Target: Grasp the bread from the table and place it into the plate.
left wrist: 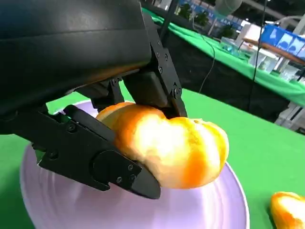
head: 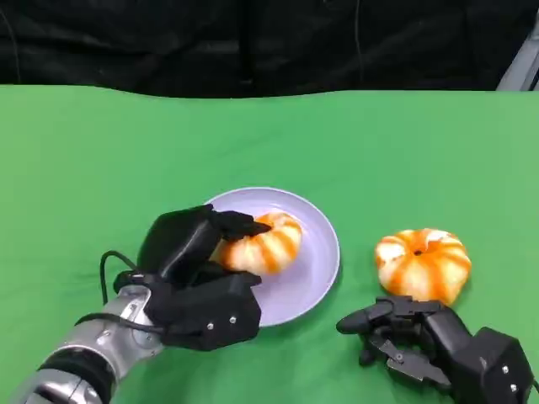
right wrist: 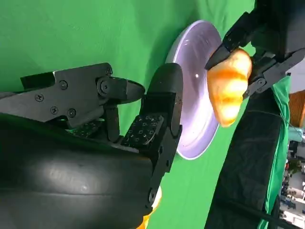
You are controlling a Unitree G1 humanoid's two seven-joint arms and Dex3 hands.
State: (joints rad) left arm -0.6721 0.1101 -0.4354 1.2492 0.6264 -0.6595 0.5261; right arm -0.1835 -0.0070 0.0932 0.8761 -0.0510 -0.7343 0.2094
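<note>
Resting nearest, right hand: the black right hand (head: 421, 341) lies low on the green bench (head: 84, 168) at the lower right of the head view, fingers (head: 362, 321) loosely apart and holding nothing; they point toward the plate.
Second bun: an orange-and-white striped bun (head: 423, 263), pumpkin-shaped, sits on the bench just beyond the right hand, very close to its fingers; whether they touch cannot be told. It is well clear of the plate's rim.
Left hand: the black left hand (head: 198, 278) on its silver forearm (head: 93, 353) reaches in from the lower left, over the near-left edge of the plate. Its fingers (left wrist: 95, 157) are closed around the bread, one below and others above, as the left wrist view shows.
Bread: the striped orange bread (head: 265, 242) is held in the left hand over the plate's inner area, toward its left half. In the left wrist view (left wrist: 176, 152) its underside is close to the plate's surface; whether it rests there cannot be told.
Plate: a round, pale lilac plate (head: 316, 261) lies flat on the bench, left of the second bun.
Far edge: behind the bench hangs dark black cloth (head: 253, 42).
</note>
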